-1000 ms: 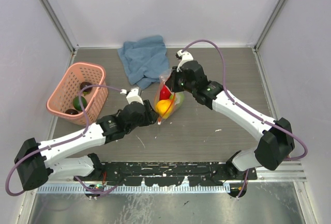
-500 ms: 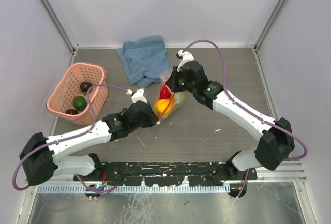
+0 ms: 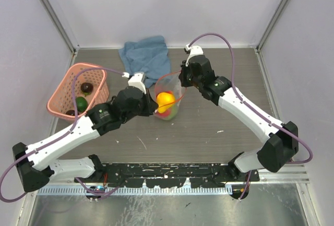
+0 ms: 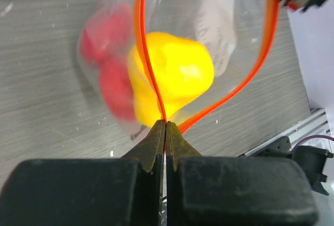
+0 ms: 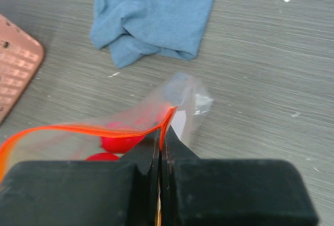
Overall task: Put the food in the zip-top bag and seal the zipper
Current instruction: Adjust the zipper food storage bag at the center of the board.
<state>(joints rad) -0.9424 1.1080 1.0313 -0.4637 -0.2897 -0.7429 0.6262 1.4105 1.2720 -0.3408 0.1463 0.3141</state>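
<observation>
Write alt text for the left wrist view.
The left gripper, shut, pinches the red-orange zipper at one end of a clear bag, whose mouth loops open beyond it. Inside sit a yellow toy fruit and blurry red ones, above a grey wood-grain table.

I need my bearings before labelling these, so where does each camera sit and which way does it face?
Top external: above and behind the arm bases, looking down at the table; both arms show, left gripper and right gripper each pinching the zip-top bag's zipper.
Left wrist: behind its shut fingers, facing the yellow fruit through the zipper loop.
Right wrist: behind its shut fingers, facing the blue cloth and basket corner.
Shared: both wrist views show the zipper and red fruit.
</observation>
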